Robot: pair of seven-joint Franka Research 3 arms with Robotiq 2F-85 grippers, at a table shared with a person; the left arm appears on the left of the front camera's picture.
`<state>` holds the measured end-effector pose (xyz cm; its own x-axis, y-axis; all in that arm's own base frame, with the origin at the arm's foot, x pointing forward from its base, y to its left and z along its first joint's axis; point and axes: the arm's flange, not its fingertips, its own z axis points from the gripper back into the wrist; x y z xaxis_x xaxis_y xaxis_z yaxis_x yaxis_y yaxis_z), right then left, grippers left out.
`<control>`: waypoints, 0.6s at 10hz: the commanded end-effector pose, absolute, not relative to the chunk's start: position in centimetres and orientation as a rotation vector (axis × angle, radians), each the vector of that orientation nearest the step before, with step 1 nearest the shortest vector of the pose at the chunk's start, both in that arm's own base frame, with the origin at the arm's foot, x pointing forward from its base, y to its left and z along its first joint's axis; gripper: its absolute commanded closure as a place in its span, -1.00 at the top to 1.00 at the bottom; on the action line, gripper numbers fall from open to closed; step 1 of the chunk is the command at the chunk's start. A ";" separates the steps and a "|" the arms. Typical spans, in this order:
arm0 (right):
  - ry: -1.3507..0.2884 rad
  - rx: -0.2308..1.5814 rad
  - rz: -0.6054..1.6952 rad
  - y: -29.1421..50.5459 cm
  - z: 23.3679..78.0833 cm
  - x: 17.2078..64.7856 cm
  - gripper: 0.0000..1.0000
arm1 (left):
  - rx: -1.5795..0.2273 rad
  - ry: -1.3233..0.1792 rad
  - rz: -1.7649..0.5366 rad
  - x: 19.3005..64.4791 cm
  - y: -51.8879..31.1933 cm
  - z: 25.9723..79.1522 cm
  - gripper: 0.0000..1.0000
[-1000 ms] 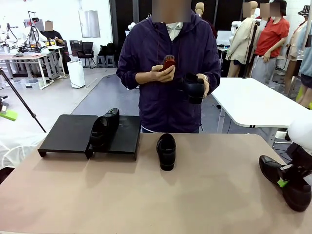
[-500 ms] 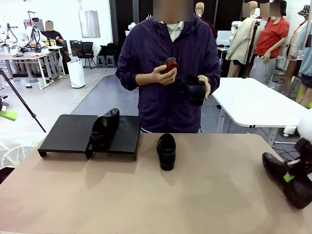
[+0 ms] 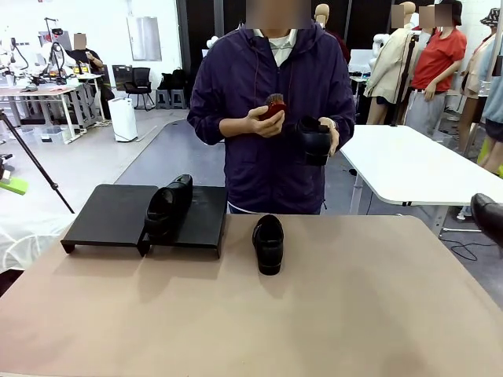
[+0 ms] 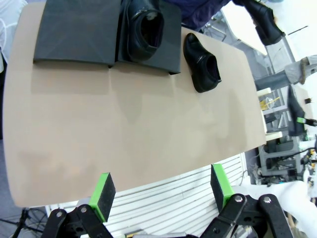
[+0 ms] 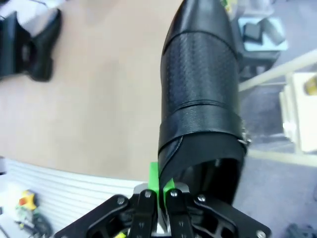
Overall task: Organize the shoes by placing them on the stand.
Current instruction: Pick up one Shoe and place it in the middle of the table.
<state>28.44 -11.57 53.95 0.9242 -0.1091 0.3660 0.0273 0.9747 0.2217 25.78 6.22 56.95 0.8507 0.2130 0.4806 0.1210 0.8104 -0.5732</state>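
Observation:
One black shoe (image 3: 167, 206) lies across the low black stand (image 3: 110, 216) at the table's far left. A second shoe (image 3: 268, 243) sits on the table just right of the stand, toe away from me. The person behind the table holds a third shoe (image 3: 314, 141) in one hand and a small brown-red object (image 3: 273, 104) in the other. My right gripper (image 5: 159, 182) is shut on the heel rim of a fourth shoe (image 5: 200, 99), held in the air; its tip (image 3: 489, 216) pokes in at the front view's right edge. My left gripper (image 4: 161, 191) hangs open and empty above the table's near edge.
The left wrist view looks down on the stand (image 4: 74, 34), the shoe on it (image 4: 143, 25) and the table shoe (image 4: 202, 62). A white table (image 3: 409, 165) stands behind at the right. The stand's left panel is bare.
My right gripper has lifted its shoe off the table's right side, up and to the right, so it has nearly left the front view. The person's hands have barely shifted.

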 end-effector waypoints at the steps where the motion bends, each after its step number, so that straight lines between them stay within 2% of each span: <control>1: -0.355 0.206 -0.096 -9.7 57.8 24.7 -1.00 | -0.637 -0.572 0.047 26.0 6.5 56.9 1.00; 6: -0.372 0.220 -0.080 -10.4 56.5 25.8 -1.00 | -0.637 -0.572 0.047 26.0 6.5 56.9 1.00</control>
